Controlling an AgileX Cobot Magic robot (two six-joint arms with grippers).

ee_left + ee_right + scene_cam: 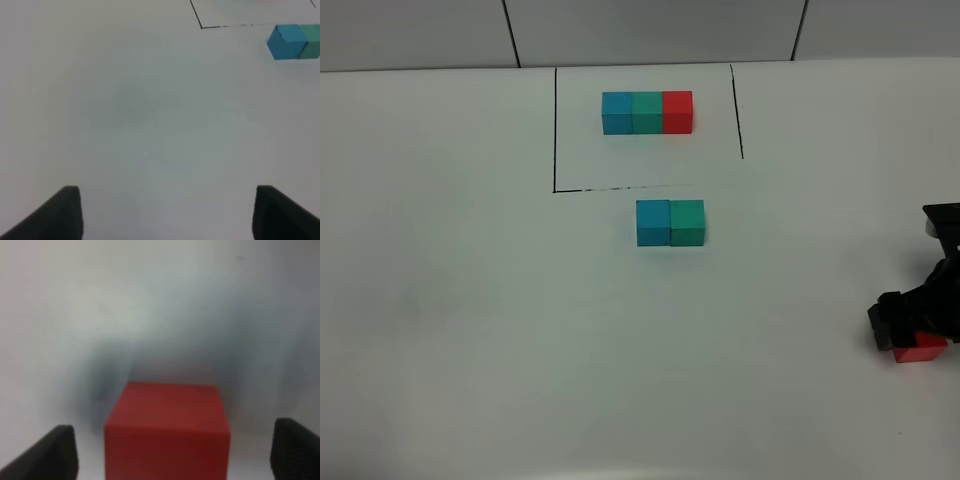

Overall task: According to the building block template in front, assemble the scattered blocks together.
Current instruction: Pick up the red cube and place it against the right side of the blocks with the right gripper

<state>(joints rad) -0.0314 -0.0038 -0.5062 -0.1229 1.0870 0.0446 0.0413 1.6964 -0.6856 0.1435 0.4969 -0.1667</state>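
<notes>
Right hand [908, 322] over half-hidden red block [924, 350]

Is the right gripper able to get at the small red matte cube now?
Probably yes. The right gripper is open with the small red matte cube between its fingers, a gap on each side, and nothing else near it.

The high exterior camera looks steeply down on the tabletop [470, 300]. The left wrist camera looks low across it, sharing the blue cube [286, 41] and teal-green cube [311, 42] with that view. The right wrist camera sits close over the red cube [167, 432], blurred
</notes>
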